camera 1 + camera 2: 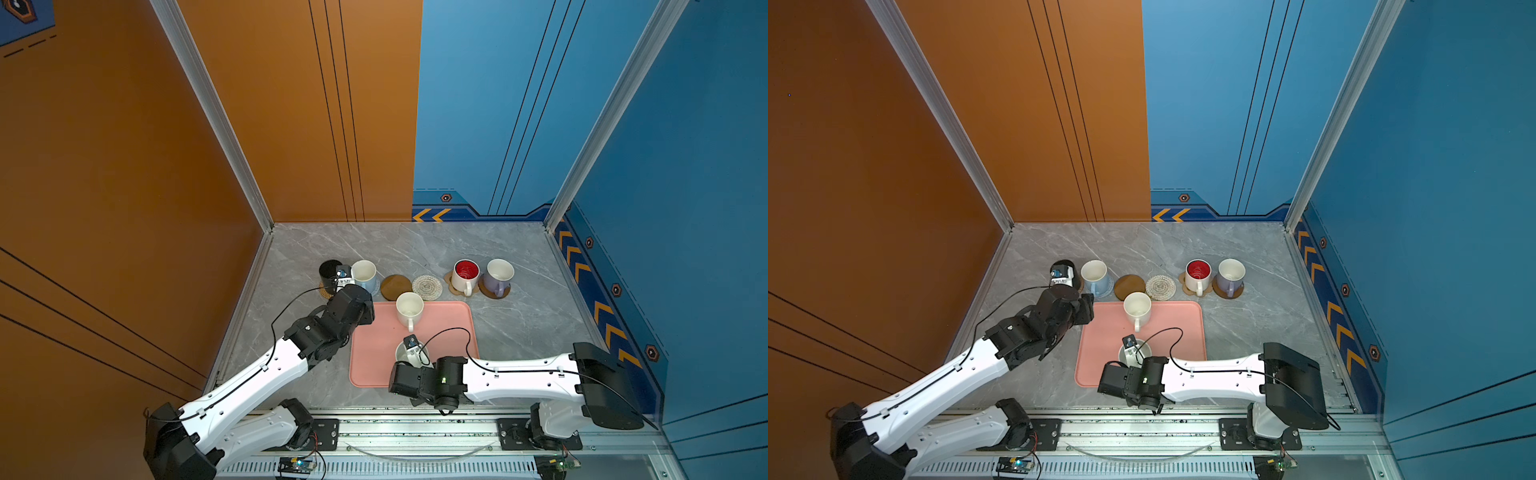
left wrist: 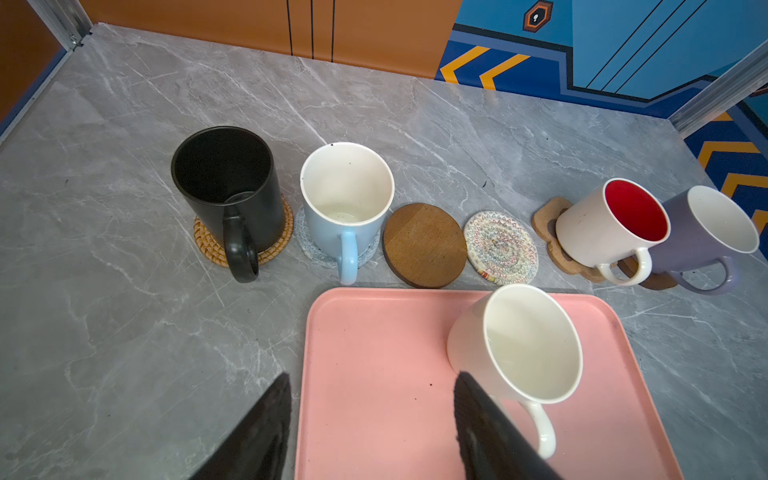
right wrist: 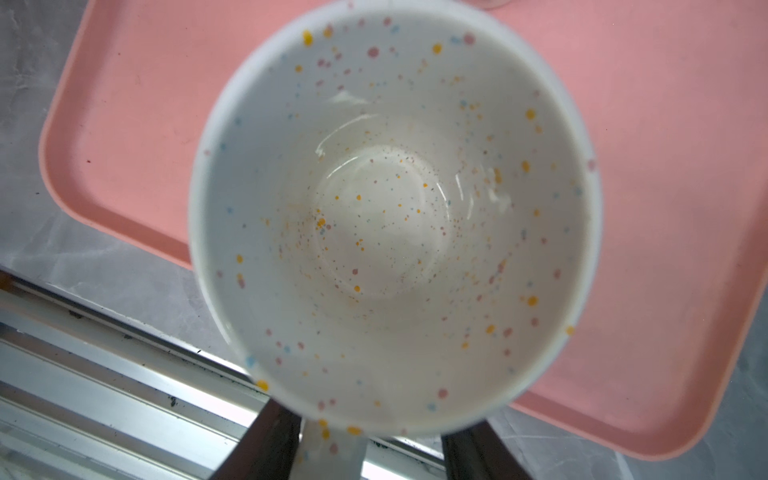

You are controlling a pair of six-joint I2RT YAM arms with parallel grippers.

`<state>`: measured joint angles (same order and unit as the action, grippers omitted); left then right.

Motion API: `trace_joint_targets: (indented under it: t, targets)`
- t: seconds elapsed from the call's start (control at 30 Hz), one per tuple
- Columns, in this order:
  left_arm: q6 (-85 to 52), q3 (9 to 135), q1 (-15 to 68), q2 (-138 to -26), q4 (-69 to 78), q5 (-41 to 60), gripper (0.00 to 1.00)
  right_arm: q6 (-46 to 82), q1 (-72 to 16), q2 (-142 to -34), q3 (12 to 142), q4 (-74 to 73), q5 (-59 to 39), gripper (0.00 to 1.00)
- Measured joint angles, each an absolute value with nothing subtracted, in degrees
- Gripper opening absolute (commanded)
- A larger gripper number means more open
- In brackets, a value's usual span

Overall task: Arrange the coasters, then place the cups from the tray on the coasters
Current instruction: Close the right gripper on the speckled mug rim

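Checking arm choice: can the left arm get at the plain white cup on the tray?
Probably yes. The left pincer is open near the plain white cup, nothing on the tray stands between them; the right pincer is at the speckled cup.

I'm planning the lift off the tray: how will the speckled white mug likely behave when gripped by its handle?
The speckled white mug looks like stiff glazed ceramic; its shiny highlights suggest a slippery surface. Lifted by the handle, set to one side, it may tilt. It would probably not chip if knocked on the tray.
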<state>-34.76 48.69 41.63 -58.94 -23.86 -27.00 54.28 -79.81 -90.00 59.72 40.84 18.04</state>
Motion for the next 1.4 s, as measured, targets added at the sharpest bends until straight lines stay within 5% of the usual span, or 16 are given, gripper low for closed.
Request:
trace_joint_targets:
  t: [0.57,0.87,1.4]
  targets:
    - [-34.8,48.7,41.6,-58.9,-23.8,-27.0,0.64,53.8,-79.4,-91.0,59.7,39.8,17.5,0.27]
    - [-34.8,48.7,41.6,-59.0,-23.8,-27.0,0.63,53.6,-78.8,-91.2,59.7,39.5,17.4,0.00]
    - [-34.8,48.7,41.6,-59.0,-23.8,-27.0,0.63,52.3,-79.2,-90.4,59.7,41.3,17.8,0.00]
